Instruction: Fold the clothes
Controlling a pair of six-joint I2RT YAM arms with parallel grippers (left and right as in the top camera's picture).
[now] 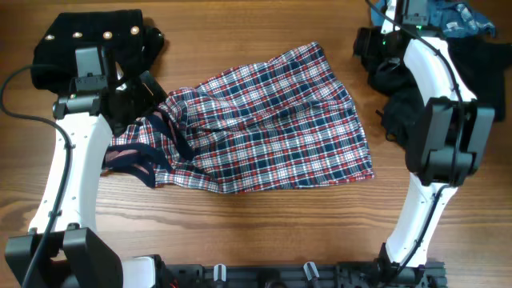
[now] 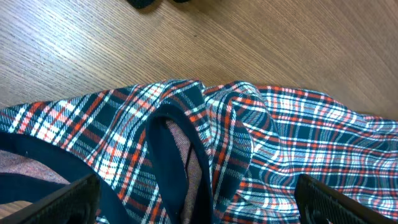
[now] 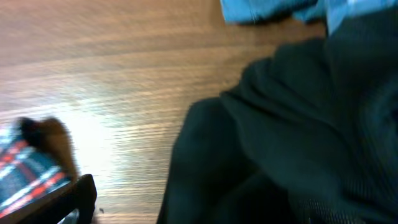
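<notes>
The red, navy and white plaid garment lies spread across the middle of the table, its left end bunched with navy trim showing. My left gripper hovers over that bunched end. In the left wrist view it stands open, both fingertips wide apart above the plaid folds, holding nothing. My right gripper is at the far right over a black garment. In the right wrist view it stands open, with only one fingertip showing against the wood beside the black cloth.
A black garment with pale studs lies at the back left, partly under my left arm. A blue garment sits at the back right corner, its edge beside the black cloth. Bare wood runs along the front.
</notes>
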